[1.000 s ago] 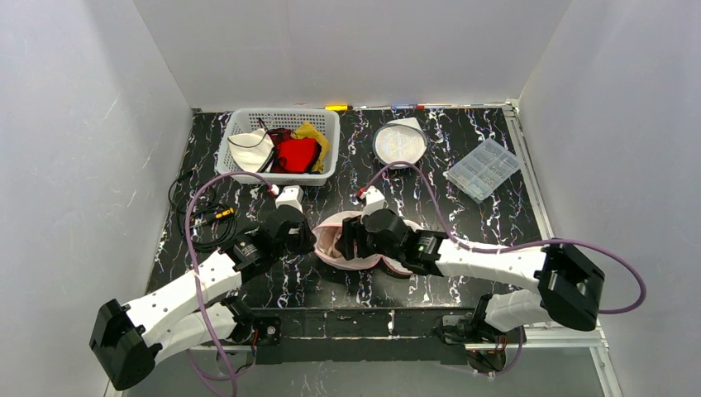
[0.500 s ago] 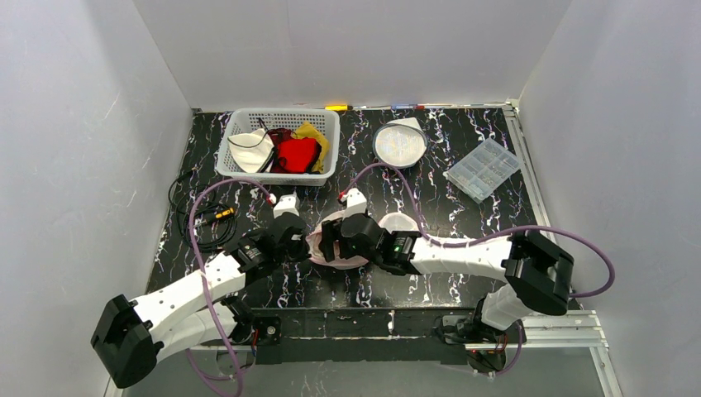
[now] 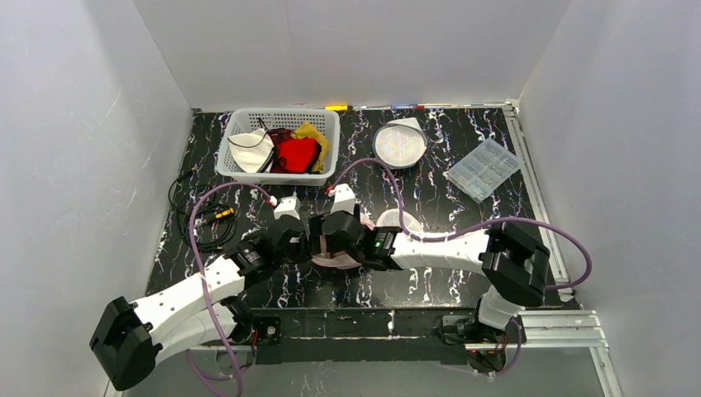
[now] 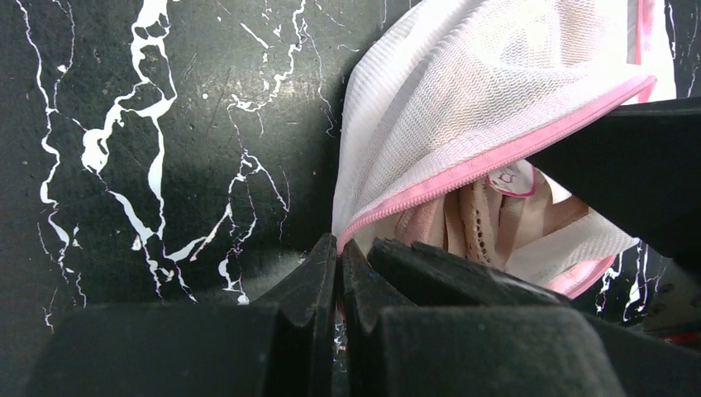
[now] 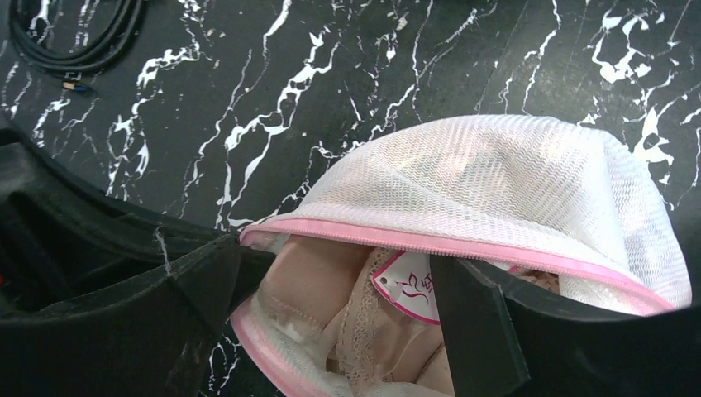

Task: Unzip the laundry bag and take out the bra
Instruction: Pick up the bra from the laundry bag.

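The white mesh laundry bag (image 3: 337, 253) with pink zip edging lies at the table's near middle, its mouth open. In the left wrist view my left gripper (image 4: 339, 248) is shut on the pink zip edge at the corner of the bag (image 4: 463, 83). A beige lace bra (image 5: 322, 281) with a white and pink tag (image 5: 405, 285) shows inside the bag (image 5: 496, 182). My right gripper (image 5: 339, 298) is open at the mouth, one finger inside over the bra and the other outside the rim. In the top view the two grippers (image 3: 304, 242) (image 3: 328, 240) are close together.
A white basket (image 3: 240, 124) of clothes stands at the back left. A round white dish (image 3: 399, 142) and a clear compartment box (image 3: 483, 169) are at the back right. Black cables (image 3: 198, 211) lie at the left.
My right gripper has moved left toward the left gripper, and the bag has shifted left with it. The left gripper has stayed shut on the bag and has moved only slightly.
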### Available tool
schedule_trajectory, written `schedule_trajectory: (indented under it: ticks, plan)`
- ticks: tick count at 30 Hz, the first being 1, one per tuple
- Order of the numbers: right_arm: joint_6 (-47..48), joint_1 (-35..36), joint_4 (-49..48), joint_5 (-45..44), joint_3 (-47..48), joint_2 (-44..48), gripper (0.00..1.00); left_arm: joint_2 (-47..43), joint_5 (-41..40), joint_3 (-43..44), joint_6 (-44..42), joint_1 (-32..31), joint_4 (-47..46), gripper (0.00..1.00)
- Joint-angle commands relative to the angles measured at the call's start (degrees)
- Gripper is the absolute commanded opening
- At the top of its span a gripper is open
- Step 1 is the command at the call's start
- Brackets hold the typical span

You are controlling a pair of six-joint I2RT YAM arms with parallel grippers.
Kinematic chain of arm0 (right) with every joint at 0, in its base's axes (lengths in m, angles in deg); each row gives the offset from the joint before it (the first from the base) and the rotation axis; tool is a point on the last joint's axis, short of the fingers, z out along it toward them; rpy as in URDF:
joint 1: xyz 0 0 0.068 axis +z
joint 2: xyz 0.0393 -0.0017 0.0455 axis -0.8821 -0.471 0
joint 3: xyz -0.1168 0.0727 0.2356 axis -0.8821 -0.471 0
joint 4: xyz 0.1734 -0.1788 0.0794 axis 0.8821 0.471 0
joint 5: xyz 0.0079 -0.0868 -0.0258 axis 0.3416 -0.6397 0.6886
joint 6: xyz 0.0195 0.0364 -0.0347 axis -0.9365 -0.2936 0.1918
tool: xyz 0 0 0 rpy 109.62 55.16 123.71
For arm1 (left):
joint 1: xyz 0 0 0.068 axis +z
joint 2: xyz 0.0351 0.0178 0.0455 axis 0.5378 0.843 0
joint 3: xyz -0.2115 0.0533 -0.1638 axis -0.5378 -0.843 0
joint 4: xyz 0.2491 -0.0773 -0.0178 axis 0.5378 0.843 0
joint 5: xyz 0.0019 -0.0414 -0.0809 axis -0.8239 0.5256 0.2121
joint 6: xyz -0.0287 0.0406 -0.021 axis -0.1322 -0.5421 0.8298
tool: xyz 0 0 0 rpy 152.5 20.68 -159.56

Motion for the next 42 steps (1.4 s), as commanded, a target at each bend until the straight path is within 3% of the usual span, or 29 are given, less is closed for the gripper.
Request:
schedule_trajectory:
  ticks: [1, 6, 13, 16, 18, 21, 23, 32, 36, 42]
  plan:
    - [-1.18, 0.46, 2.52, -3.09, 2.95, -1.64, 0.91, -1.13, 0.16, -0.5, 0.4, -0.14, -0.26, 0.0]
    - [-0.86, 0.66, 5.62, -4.46, 2.44, -1.47, 0.81, -1.07, -0.35, -0.49, 0.28, -0.14, 0.13, 0.0]
    - [-0.86, 0.68, 7.4, -6.86, 0.26, 1.49, 0.48, -1.16, -1.12, -0.45, 0.5, -0.12, 0.48, 0.0]
    - [-0.47, 0.69, 8.01, -8.2, -1.29, 3.92, 0.38, -1.32, -1.41, -0.32, 0.45, -0.13, 0.79, 0.0]
    - [-0.06, 0.69, 7.75, -8.27, -2.14, 4.92, 0.4, -1.42, -1.37, -0.4, 0.6, -0.09, 0.47, 0.0]
    - [0.93, 0.63, 7.55, -6.88, -1.68, 4.9, 0.6, -1.34, -1.08, -0.41, 0.75, -0.09, -0.1, 0.0]
    - [1.54, 0.69, 8.06, -6.19, -0.71, 4.03, 0.68, -1.3, -0.91, -0.32, 0.77, -0.13, -0.41, 0.0]
    - [3.36, 0.71, 8.67, -2.75, 2.18, -0.56, 0.7, -1.04, -0.3, 0.23, 0.84, -0.12, -0.02, 0.0]
    - [3.31, 0.69, 10.53, -3.77, 2.63, -1.77, 0.55, -1.46, -0.26, 0.21, 0.93, -0.13, 0.03, 0.0]
    - [3.4, 0.76, 10.8, -4.97, 1.08, 0.89, 0.17, -1.85, -0.4, 0.28, 1.19, -0.14, 0.48, 0.0]
